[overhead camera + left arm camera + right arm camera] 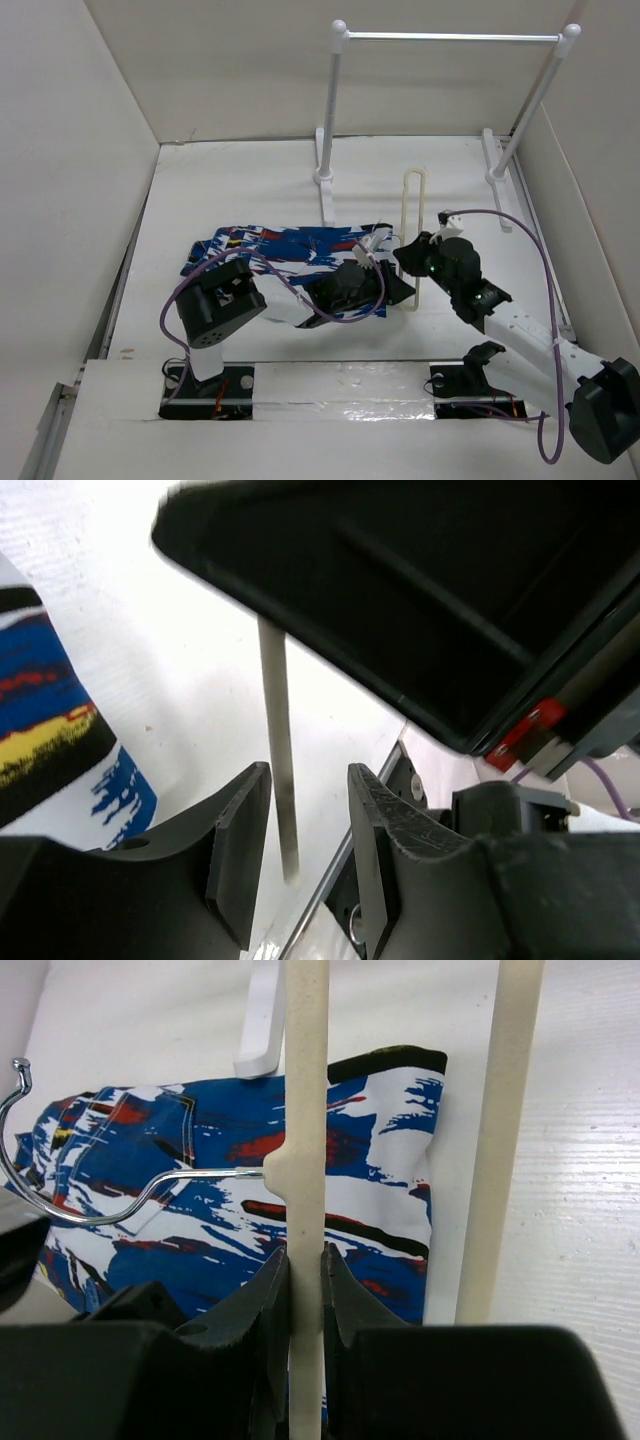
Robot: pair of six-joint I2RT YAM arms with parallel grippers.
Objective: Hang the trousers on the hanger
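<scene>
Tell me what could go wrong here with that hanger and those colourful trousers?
The right gripper pinches just one thin bar of the hanger, so it might twist or slip. The left gripper, open around the same bar, sits very close to the right one; they could bump. The metal hook lies over the trousers and might snag the fabric.

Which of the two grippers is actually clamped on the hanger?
The right gripper: its jaws are shut on a hanger bar. The left gripper stands open, the same bar loose in its gap.
</scene>
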